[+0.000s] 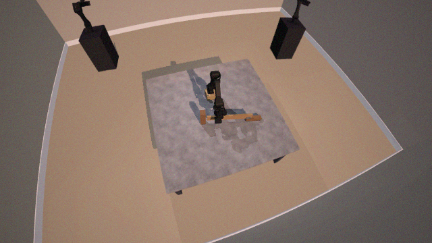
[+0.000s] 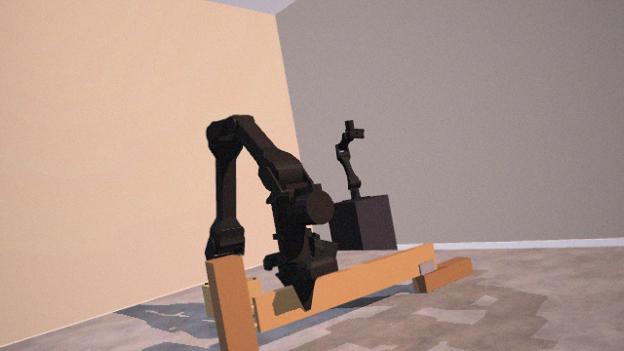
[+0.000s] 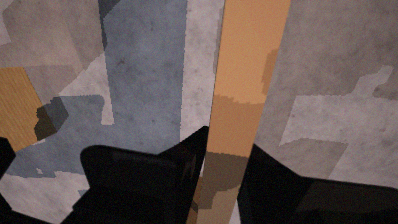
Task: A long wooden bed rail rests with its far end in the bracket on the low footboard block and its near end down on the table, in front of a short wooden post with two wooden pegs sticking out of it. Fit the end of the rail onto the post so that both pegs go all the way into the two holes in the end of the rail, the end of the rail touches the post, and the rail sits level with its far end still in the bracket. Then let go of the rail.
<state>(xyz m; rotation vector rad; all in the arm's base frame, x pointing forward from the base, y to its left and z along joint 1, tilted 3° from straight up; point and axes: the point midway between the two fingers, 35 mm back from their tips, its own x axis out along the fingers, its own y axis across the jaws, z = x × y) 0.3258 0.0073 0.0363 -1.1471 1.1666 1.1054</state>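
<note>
The wooden rail (image 1: 237, 117) (image 2: 370, 275) (image 3: 250, 50) stands on edge, raised off the table along its length, with its shadow below. Its far end is at the pale bracket (image 2: 427, 267) on the low footboard block (image 1: 255, 118) (image 2: 450, 274). My gripper (image 1: 219, 121) (image 2: 306, 306) (image 3: 219, 133) is shut on the rail toward its near end, one finger on each side. The near end faces the upright post (image 1: 202, 117) (image 2: 231, 302) at about peg height, with a narrow gap between them. Small light peg parts show in that gap; how deep they sit in the holes is hidden.
A pale wooden block (image 1: 210, 96) (image 2: 253, 287) (image 3: 17, 110) lies by the arm's base, behind the post in the exterior view. The arm reaches over the grey table (image 1: 189, 162) from the back. Two dark pedestals (image 1: 99, 48) (image 1: 287, 38) with other arms stand beyond the table.
</note>
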